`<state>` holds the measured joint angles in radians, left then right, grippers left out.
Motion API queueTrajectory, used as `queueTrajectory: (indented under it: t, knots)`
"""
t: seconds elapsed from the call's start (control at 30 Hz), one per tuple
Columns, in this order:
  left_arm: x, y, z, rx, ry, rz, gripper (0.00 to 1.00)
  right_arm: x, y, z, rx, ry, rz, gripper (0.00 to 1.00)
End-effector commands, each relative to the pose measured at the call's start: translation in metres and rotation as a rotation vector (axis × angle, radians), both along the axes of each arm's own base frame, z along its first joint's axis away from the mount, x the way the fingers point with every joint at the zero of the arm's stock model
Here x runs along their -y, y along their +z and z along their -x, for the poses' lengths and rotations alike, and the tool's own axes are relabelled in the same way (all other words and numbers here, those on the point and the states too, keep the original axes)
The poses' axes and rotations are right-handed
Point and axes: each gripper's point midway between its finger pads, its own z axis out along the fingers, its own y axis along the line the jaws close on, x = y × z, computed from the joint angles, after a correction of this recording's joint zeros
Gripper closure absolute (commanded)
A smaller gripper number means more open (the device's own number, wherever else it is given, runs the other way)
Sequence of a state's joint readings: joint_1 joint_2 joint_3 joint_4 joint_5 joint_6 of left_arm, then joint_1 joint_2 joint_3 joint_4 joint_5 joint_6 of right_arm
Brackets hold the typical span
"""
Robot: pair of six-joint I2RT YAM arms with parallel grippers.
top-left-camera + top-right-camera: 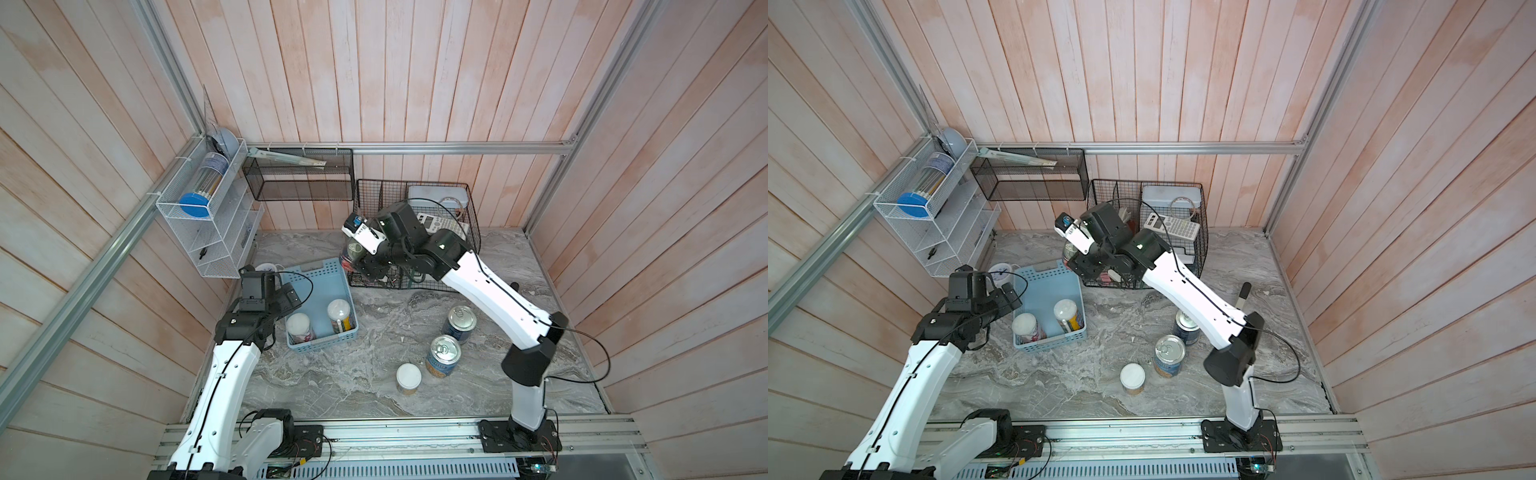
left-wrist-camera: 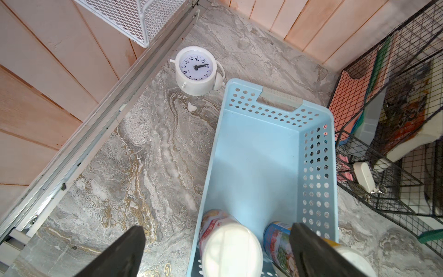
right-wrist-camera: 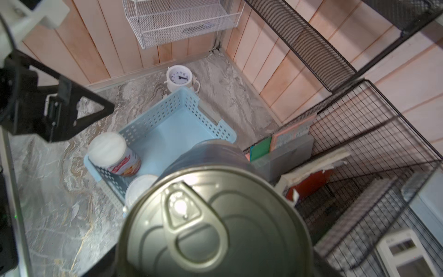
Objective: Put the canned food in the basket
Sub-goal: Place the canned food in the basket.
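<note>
1. The right gripper (image 1: 356, 254) is hanging in the air. Its jaws are spread wide around a metal pull-tab can (image 3: 211, 223), gripping it by the sides, upright beneath the wrist.
2. The can's lid is showing as plain dull silver with a ring pull. Its side is looking dark and blurred, so no label wording is readable.
3. Just below and ahead of that hand, the light blue basket (image 1: 320, 291) is lying on the marbled table (image 1: 374, 374), its walls dotted with small round holes. The held can is hovering by the basket's far corner, beside the black wire organiser (image 3: 359, 148).
4. The left gripper (image 2: 217, 229) is hovering above the basket's near end, jaws fully apart and holding nothing.
5. Directly under that hand, two white-lidded jars are standing inside the basket. The red-and-white jar (image 2: 230, 244) is beside the blue-and-green jar (image 2: 279, 242), and their print is too small to read.
6. Well behind the right hand, toward its arm's base, two blue-labelled cans (image 1: 459, 322) (image 1: 444, 353) and a third white-lidded jar (image 1: 408, 376) are standing close together on the table.
7. Beyond the left hand, past the basket's far end, a white alarm clock (image 2: 195, 69) is showing black numerals.
</note>
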<state>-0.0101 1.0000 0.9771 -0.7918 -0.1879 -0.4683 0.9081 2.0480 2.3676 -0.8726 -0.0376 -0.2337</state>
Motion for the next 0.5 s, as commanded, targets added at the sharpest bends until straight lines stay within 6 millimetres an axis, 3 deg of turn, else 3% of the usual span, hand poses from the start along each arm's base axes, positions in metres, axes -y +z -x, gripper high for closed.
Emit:
queueTrajectory:
  t: [0.0, 0.17, 0.47]
  knots:
    - [-0.005, -0.001, -0.002, 0.022, 0.024, 0.000, 0.00, -0.023, 0.009, -0.007, -0.011, 0.094, -0.084, 0.41]
    - [-0.007, -0.004, -0.002, 0.017, 0.028, -0.006, 0.00, -0.043, -0.026, -0.016, -0.064, 0.130, -0.062, 0.41]
    - [-0.008, -0.012, -0.003, 0.007, 0.029, -0.003, 0.00, -0.059, -0.077, -0.021, -0.120, 0.156, -0.009, 0.41]
